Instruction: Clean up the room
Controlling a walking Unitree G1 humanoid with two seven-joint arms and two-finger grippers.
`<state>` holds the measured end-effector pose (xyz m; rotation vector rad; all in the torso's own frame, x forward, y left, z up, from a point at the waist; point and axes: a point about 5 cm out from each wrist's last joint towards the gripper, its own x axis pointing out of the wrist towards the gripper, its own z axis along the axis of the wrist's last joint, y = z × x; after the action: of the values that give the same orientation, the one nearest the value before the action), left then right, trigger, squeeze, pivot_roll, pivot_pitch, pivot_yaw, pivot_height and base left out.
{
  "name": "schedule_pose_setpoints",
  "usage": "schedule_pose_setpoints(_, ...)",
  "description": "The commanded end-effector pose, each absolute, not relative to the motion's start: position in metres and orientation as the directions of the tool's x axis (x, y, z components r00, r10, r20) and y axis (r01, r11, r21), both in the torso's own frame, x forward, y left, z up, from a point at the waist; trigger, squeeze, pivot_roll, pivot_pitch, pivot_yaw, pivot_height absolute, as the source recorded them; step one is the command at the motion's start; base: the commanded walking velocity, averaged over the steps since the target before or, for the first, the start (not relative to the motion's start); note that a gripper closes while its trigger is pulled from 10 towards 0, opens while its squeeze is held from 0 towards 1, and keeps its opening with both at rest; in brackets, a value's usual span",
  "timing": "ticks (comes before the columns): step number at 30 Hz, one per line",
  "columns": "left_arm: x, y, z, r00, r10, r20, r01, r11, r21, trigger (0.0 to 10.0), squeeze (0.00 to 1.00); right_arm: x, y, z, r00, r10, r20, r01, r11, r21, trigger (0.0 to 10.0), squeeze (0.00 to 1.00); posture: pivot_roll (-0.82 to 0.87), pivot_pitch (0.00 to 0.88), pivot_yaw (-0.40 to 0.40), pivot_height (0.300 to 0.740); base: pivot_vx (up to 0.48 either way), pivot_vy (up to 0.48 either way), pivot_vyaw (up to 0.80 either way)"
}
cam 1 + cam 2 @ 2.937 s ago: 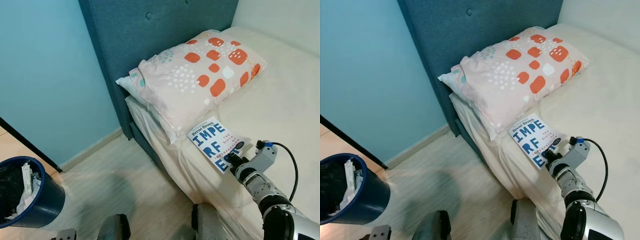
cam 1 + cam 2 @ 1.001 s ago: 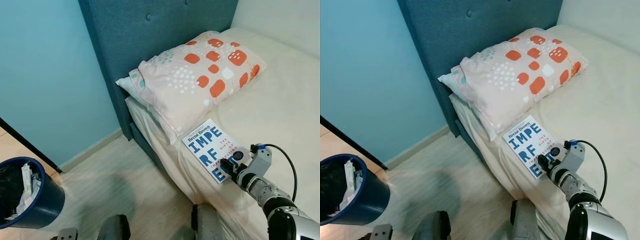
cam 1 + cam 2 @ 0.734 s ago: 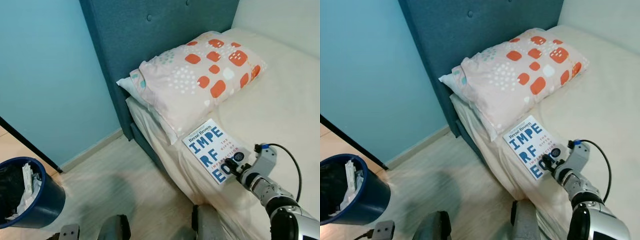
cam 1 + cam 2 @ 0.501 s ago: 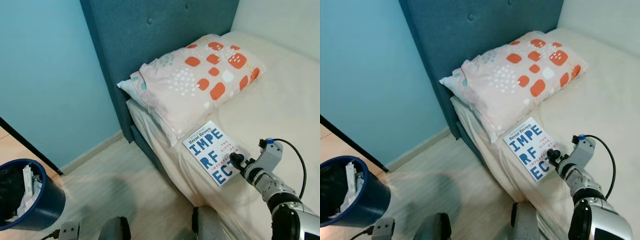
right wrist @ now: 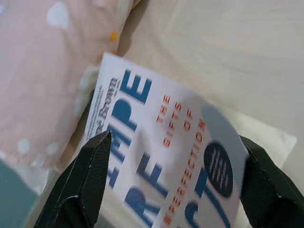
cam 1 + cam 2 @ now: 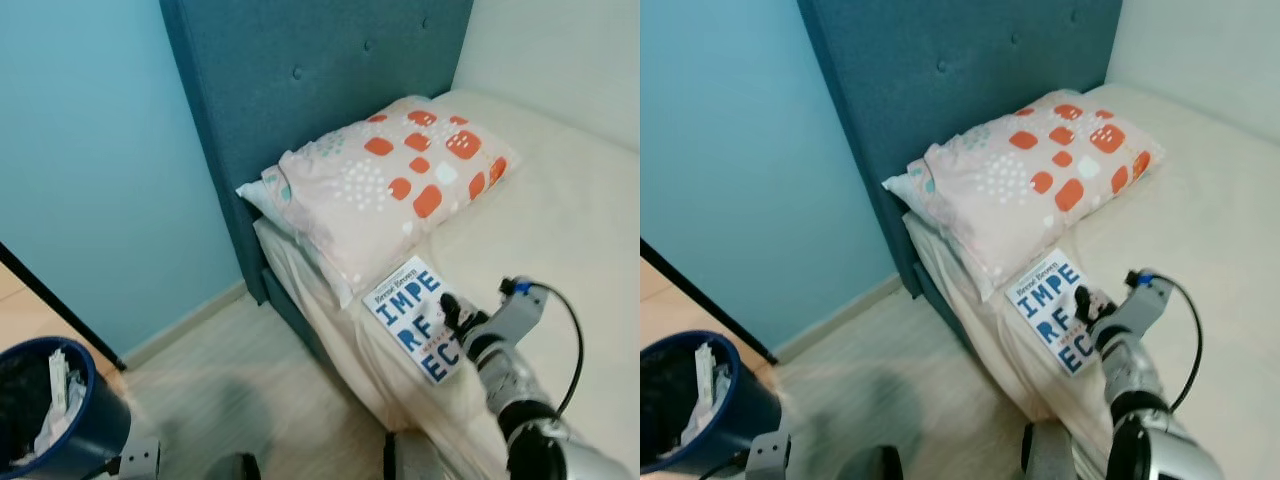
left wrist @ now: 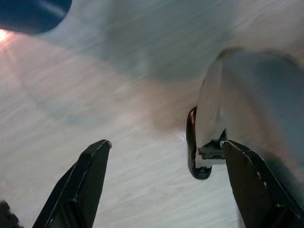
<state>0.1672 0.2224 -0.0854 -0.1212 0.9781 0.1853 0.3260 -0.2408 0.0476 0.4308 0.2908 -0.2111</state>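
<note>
A book (image 6: pixel 418 319) with a white cover and big blue letters is seen lying flat on the near left edge of the bed (image 6: pixel 580 230), just in front of the patterned pillow (image 6: pixel 390 185), which is propped against the dark teal headboard (image 6: pixel 310 80). The right gripper (image 6: pixel 450 312) is held over the book's right side, its arm reaching in from the near right with a black cable looped behind the wrist. In the right wrist view the fingers (image 5: pixel 83 185) are spread wide, one on each side of the cover, and nothing is clasped between them; whether they touch the book cannot be told. The left gripper (image 7: pixel 164 185) is hung low over the pale wood floor (image 7: pixel 95 104), its two fingers likewise parted and empty, with part of the robot's own grey body seen close beside it. A dark blue bin (image 6: pixel 55 410), with crumpled white paper inside a black liner, is stood on the floor at the near left, well apart from the bed. A light blue wall (image 6: pixel 90 150) is seen to the left of the headboard.
</note>
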Motion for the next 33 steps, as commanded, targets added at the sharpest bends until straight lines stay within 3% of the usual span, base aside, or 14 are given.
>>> schedule_pose_setpoints(1,0.163,0.222,-0.088,0.508,0.108,-0.855,-0.207,0.978,0.001,10.0,0.00,0.323,-0.239,0.044,0.935,-0.147,-0.322,0.247,0.923,0.294,10.0,0.00,-0.09,0.056,0.036,0.647,-0.480,0.000,0.00)
schedule_pose_setpoints(4,0.166,0.223,-0.086,0.520,0.112,-0.847,-0.209,0.978,0.001,10.0,0.00,0.323,-0.242,0.045,0.928,-0.177,-0.326,0.247,0.951,0.185,10.0,0.00,-0.10,0.051,0.034,0.657,-0.480,0.000,0.00)
schedule_pose_setpoints(9,0.171,0.224,-0.084,0.533,0.115,-0.838,-0.201,0.980,0.007,10.0,0.00,0.324,-0.244,0.048,0.928,-0.189,-0.320,0.238,0.963,0.123,10.0,0.00,-0.10,0.037,0.028,0.667,-0.192,0.000,0.00)
schedule_pose_setpoints(11,0.177,0.220,-0.082,0.543,0.115,-0.832,-0.192,0.981,0.010,10.0,0.00,0.324,-0.231,0.042,0.925,-0.134,-0.355,0.152,0.988,0.023,10.0,0.00,-0.10,0.033,0.022,0.682,0.000,0.000,0.00)
schedule_pose_setpoints(16,0.178,0.216,-0.082,0.547,0.112,-0.830,-0.189,0.982,0.008,10.0,0.00,0.316,-0.219,0.027,0.901,-0.100,-0.422,0.101,0.995,-0.020,10.0,0.00,-0.09,0.035,0.021,0.692,0.000,0.000,0.00)
schedule_pose_setpoints(19,0.177,0.211,-0.084,0.546,0.109,-0.831,-0.173,0.985,0.016,10.0,0.00,0.284,-0.202,-0.014,0.793,-0.070,-0.605,0.023,0.996,-0.085,10.0,0.00,-0.09,0.040,0.023,0.707,0.000,0.000,0.00)
schedule_pose_setpoints(20,0.177,0.211,-0.084,0.546,0.109,-0.831,-0.173,0.985,0.016,10.0,0.00,0.284,-0.202,-0.014,0.793,-0.070,-0.605,0.023,0.996,-0.085,10.0,0.00,-0.09,0.040,0.023,0.707,0.000,0.000,0.00)
schedule_pose_setpoints(22,0.174,0.210,-0.085,0.540,0.106,-0.835,-0.159,0.987,0.022,10.0,0.00,0.255,-0.200,-0.040,0.695,-0.083,-0.714,0.022,0.995,-0.093,10.0,0.00,-0.09,0.042,0.024,0.717,0.000,0.000,0.00)
schedule_pose_setpoints(26,0.168,0.211,-0.088,0.522,0.104,-0.846,-0.137,0.990,0.038,10.0,0.00,0.203,-0.199,-0.075,0.519,-0.104,-0.849,0.177,0.984,-0.012,10.0,0.00,-0.08,0.048,0.013,0.737,0.000,0.000,0.00)
schedule_pose_setpoints(33,0.161,0.212,-0.091,0.503,0.102,-0.858,-0.119,0.992,0.048,10.0,0.00,0.165,-0.197,-0.093,0.392,-0.096,-0.915,0.087,0.994,-0.067,10.0,0.00,-0.07,0.052,0.005,0.740,0.000,0.000,0.00)
